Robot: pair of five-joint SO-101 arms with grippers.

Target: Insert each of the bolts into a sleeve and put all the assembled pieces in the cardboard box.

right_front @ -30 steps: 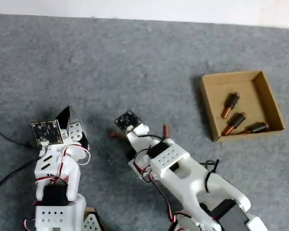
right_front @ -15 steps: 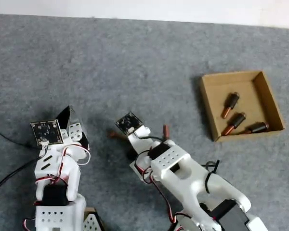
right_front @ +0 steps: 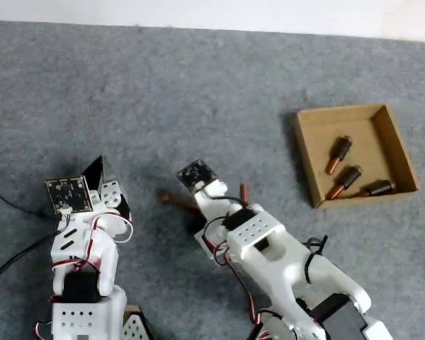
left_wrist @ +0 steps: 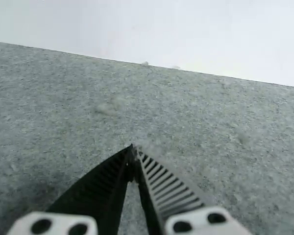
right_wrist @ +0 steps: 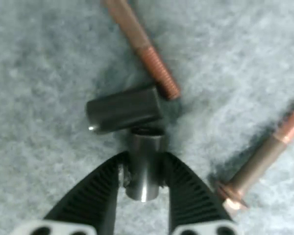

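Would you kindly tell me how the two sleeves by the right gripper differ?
The held sleeve sits lengthwise between the jaws of the right gripper; the loose sleeve lies on the carpet, crosswise. The loose sleeve lies beside the threaded tip of a bolt; the held sleeve does not. Both are short metal tubes.

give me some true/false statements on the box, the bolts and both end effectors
1. The cardboard box holds three assembled pieces. True.
2. The left end effector grips a bolt. False: it is shut, with nothing between its fingers.
3. The right end effector is closed around a sleeve. True.
4. Every bolt is already in the box. False: a bolt and a second bolt lie loose on the grey surface.
5. A black sleeve lies next to the gripped one. True.
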